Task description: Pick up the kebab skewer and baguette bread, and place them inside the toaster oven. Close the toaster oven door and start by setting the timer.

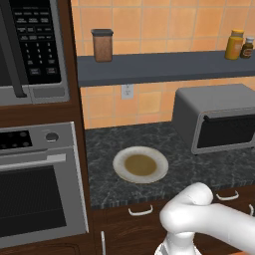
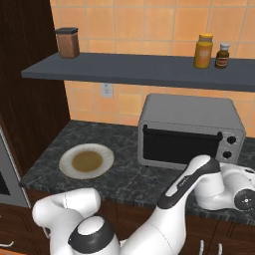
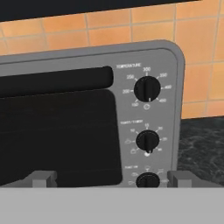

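Note:
The grey toaster oven [image 1: 219,112] [image 2: 189,114] [image 3: 87,52] stands on the dark counter with its dark-glass toaster oven door [image 1: 226,132] [image 2: 179,145] [image 3: 57,131] shut. The kebab skewer and baguette bread are out of view; the dark glass hides the inside. My gripper [image 3: 111,178] is open and empty, its fingertips [image 3: 41,178] wide apart, close in front of the oven's lower right. Three black knobs sit on the panel: the top one [image 3: 147,89], the middle one [image 3: 147,141] and the bottom one [image 3: 148,180]. My hand [image 2: 234,191] hovers low by the oven's right front corner.
A white plate [image 1: 119,162] [image 2: 67,162] with a brown centre lies bare on the counter left of the oven. A shelf [image 1: 149,67] above carries a jar [image 1: 102,45] and bottles [image 2: 203,51]. A microwave [image 1: 30,45] and a built-in oven [image 1: 35,194] stand at the left.

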### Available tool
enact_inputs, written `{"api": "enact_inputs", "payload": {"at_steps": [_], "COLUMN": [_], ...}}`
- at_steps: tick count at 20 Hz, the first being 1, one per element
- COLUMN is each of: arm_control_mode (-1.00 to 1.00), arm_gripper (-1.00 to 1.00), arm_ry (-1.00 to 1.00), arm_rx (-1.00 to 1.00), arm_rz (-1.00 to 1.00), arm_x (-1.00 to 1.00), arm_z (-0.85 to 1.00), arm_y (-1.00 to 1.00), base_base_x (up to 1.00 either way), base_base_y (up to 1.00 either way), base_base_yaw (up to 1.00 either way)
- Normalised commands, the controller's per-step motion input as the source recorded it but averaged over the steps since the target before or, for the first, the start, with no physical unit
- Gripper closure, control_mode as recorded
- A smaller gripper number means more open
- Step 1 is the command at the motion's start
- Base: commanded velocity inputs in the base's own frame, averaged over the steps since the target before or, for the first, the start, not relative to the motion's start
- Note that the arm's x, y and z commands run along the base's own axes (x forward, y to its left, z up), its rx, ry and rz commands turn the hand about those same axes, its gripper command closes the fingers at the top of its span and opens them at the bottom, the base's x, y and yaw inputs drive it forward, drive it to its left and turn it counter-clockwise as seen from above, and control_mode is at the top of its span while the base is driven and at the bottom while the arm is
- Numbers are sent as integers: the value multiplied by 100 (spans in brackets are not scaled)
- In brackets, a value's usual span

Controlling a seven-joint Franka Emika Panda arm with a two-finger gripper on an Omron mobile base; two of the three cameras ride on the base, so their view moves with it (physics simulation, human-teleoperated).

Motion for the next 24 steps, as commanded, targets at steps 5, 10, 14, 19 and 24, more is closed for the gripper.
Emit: {"api": "enact_inputs", "payload": {"at_steps": [5,10,14,19,24], "arm_control_mode": [-100,-100,-100,-100,-100], "arm_gripper": [-100,-100,-100,-100,-100], "arm_ry": [0,-1,-6,-2,0], "arm_rx": [0,0,0,0,0], "arm_rz": [0,0,0,0,0], "arm_x": [0,6,16,18,12], "arm_z": [-1,-14,-2,0,0], "arm_y": [-11,0,0,-1,0], "base_base_x": [0,0,0,0,0], "base_base_y": [0,0,0,0,0], "base_base_yaw": [0,0,0,0,0]}}
